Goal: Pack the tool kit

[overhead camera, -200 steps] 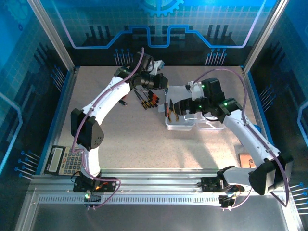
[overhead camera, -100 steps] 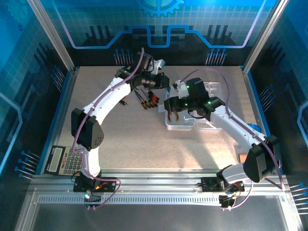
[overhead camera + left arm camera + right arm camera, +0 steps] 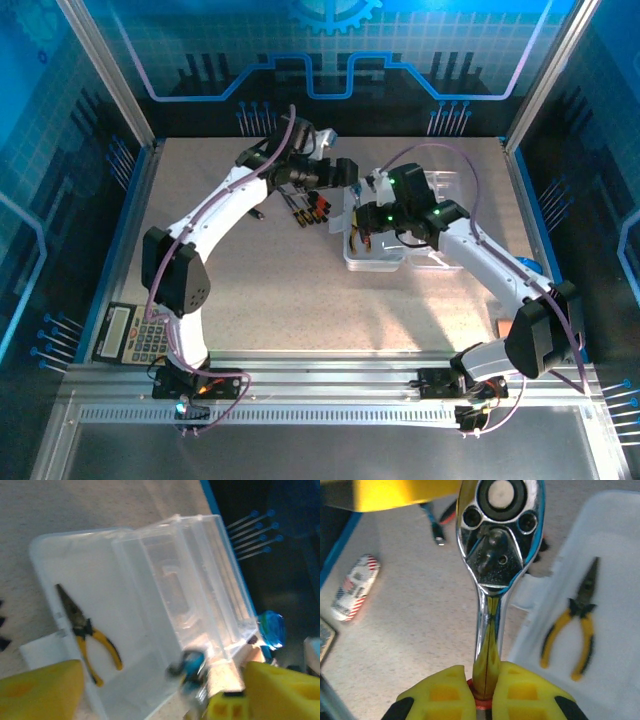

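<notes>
Since the chrome ratchet [image 3: 497,540] looks heavy, stiff and slick, the handle suits a firm pinch; the right gripper [image 3: 482,690] is closed on it there, over the clear case [image 3: 620,535] holding the pliers [image 3: 575,625]. Over the case, the left gripper [image 3: 160,690] spreads wide, empty.

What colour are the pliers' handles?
Yellow; the pliers show best in the right wrist view.

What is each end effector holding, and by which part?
The right end effector grips a chrome ratchet wrench low on its handle. The left end effector is open, holding nothing.
</notes>
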Motion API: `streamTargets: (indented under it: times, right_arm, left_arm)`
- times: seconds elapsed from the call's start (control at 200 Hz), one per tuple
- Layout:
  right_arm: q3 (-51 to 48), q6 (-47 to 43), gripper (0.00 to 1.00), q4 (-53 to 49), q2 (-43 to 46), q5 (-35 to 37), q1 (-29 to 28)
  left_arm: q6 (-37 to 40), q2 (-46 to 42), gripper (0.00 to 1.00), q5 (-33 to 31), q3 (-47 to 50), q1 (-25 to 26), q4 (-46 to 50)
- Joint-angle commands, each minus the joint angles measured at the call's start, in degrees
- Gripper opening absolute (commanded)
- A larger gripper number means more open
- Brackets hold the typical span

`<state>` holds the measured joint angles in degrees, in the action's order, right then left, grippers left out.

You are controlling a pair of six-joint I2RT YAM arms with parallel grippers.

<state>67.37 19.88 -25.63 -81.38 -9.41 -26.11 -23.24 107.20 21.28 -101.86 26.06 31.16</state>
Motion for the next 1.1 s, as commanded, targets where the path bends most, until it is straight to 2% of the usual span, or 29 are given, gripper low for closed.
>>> streamTargets:
  times: [0.0,0.15,0.225,0.335,0.495,0.74,0.93,1.096]
  right_arm:
    - [3.8,-2.9,0.0,-7.3,1.0,9.3,2.5]
    - [4.3,-2.8,0.0,-10.9,-2.1,18.2,4.8]
    - [4.2,-2.0,0.0,-10.0,-3.9,19.7,5.8]
    - [5.3,-1.4,0.0,-8.6,-7.7,20.2,6.2]
    - [7.2,0.2,0.0,-6.9,-13.0,20.3,6.3]
    - [7.5,2.4,0.0,-4.7,-15.9,18.9,6.6]
    - [6.9,2.7,0.28,-4.2,-15.6,17.6,6.9]
    - [6.2,2.1,0.35,-3.8,-14.1,15.4,7.3]
  left_arm:
    - [3.0,-6.5,0.99,-9.2,5.1,-3.5,-0.1]
    - [5.1,-8.5,0.99,-16.4,11.2,-7.4,3.7]
    - [5.7,-8.3,0.99,-20.7,13.9,-8.5,5.7]
    - [5.3,-8.0,0.99,-23.0,18.4,-9.4,5.3]
    - [3.7,-7.2,0.99,-23.2,22.4,-9.5,3.5]
    - [2.9,-5.2,0.99,-21.6,23.4,-9.4,1.8]
    - [2.5,-3.6,0.99,-21.2,23.1,-9.4,1.3]
    - [2.4,-1.9,0.99,-20.5,22.2,-9.4,0.9]
